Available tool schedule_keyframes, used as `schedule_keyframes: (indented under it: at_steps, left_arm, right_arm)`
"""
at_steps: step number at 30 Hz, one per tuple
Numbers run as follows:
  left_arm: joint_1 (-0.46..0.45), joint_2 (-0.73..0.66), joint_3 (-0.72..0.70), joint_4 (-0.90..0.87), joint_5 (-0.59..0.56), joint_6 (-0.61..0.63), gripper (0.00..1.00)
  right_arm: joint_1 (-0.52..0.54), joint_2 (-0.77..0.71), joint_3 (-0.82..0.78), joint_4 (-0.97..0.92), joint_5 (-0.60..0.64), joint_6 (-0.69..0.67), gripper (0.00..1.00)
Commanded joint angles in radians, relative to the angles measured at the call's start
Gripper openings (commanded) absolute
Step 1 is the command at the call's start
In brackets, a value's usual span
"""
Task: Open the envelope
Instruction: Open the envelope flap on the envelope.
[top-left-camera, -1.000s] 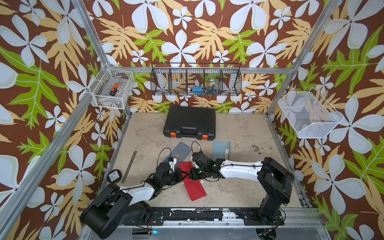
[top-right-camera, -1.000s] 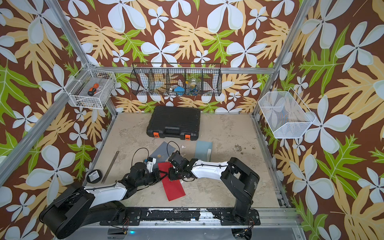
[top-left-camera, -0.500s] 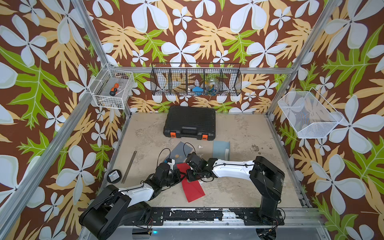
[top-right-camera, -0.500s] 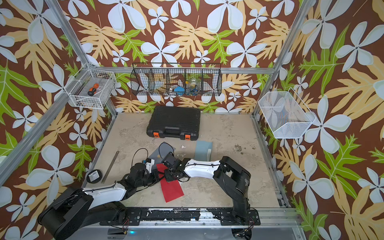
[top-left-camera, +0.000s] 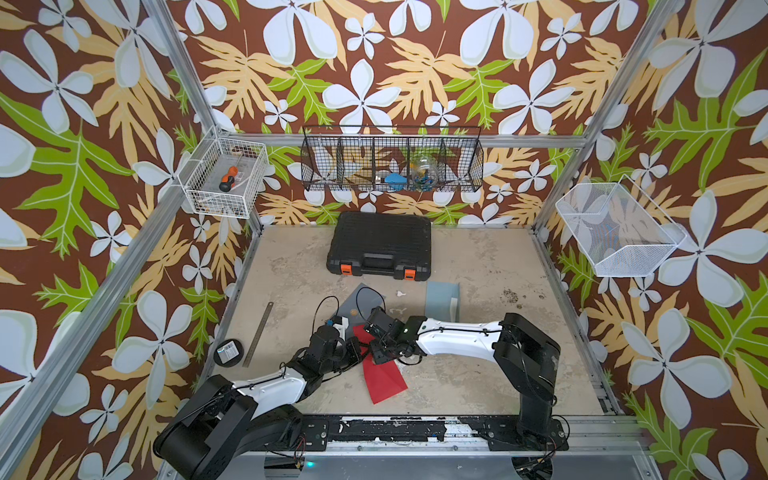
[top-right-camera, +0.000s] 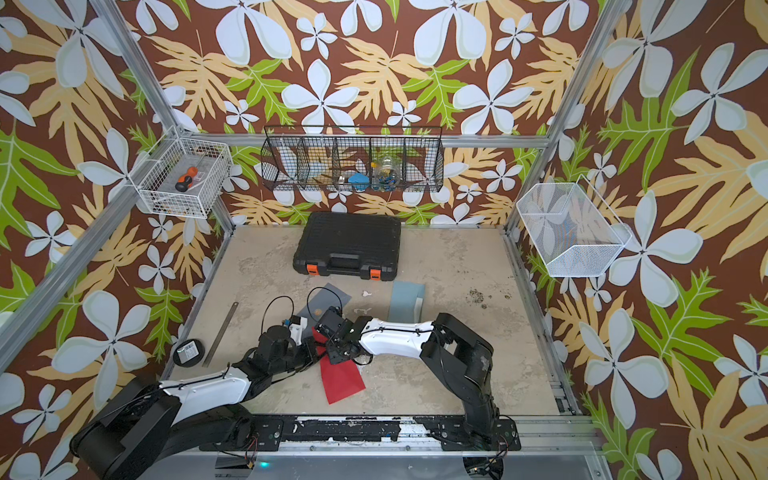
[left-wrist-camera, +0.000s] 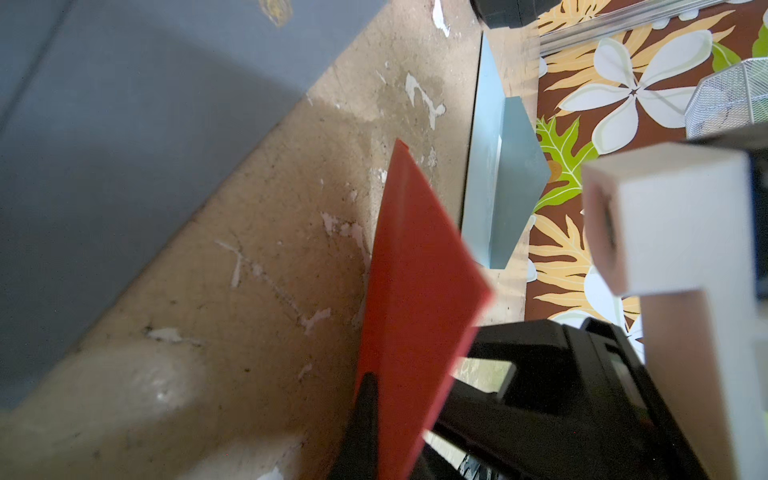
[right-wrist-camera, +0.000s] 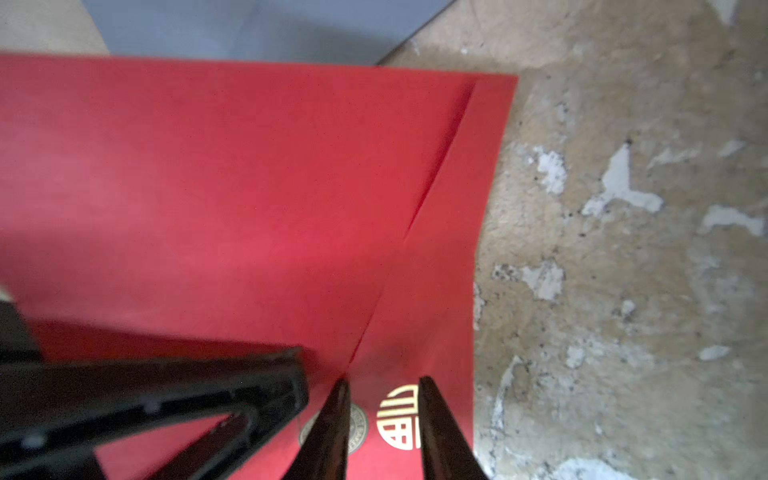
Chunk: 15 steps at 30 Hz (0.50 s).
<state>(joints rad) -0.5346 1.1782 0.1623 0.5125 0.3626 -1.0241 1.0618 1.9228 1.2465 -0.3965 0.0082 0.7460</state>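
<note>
Looking at the red envelope, we see it lying on the table, in the middle and near the front edge. Its long side runs from front to back and leans a little to the left. The back end sits right between our two grippers, so both are at it and neither has far to go. Our left gripper comes in from the left and is pinched shut on the left edge of that end. In the left wrist view the paper goes up at a slant out of the black fingers. Our right gripper comes in from the right and points down at the face of the envelope. Its jaws are a little way apart and have nothing in them. The slanted edge of the flap runs down to a point just by one fingertip. The gold seal shows in the gap between the two. We think the right arm is the one to lift the flap, since the flap's point lies right under it, while the left one pins the envelope. Both arms reach low over the table, bent in toward each other.
</note>
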Motion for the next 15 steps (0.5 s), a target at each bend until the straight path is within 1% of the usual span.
schedule_keyframes:
  at_steps: [1, 6, 10, 15]
  left_arm:
    - [-0.002, -0.011, 0.011, 0.187, 0.11, -0.016, 0.06]
    - [-0.002, -0.029, 0.009, 0.154, 0.107, 0.003, 0.06]
    - [-0.002, -0.046, 0.012, 0.15, 0.115, 0.029, 0.06]
    - [-0.002, -0.104, 0.018, 0.156, 0.105, 0.061, 0.06]
  right_arm:
    - [0.002, 0.009, 0.009, -0.013, 0.025, -0.014, 0.34]
    - [-0.018, -0.034, 0.012, -0.003, 0.072, 0.006, 0.37]
    - [-0.044, -0.065, -0.002, 0.043, 0.039, 0.024, 0.38]
    - [-0.044, -0.052, 0.024, 0.038, 0.014, 0.02, 0.39]
